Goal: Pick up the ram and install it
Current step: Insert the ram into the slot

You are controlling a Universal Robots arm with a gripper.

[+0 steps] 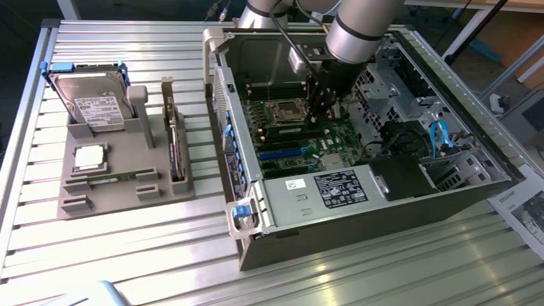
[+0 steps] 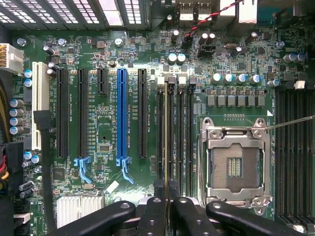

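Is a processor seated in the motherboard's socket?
No, the socket shows its bare contact grid inside the metal frame, with no chip in it.

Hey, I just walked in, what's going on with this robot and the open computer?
The robot arm is down inside the open computer case. Its claw is shut on a ram stick, held edge-on along the memory slots beside the empty processor socket. Whether it is seated cannot be told. Another ram stick lies in the grey tray outside the case.
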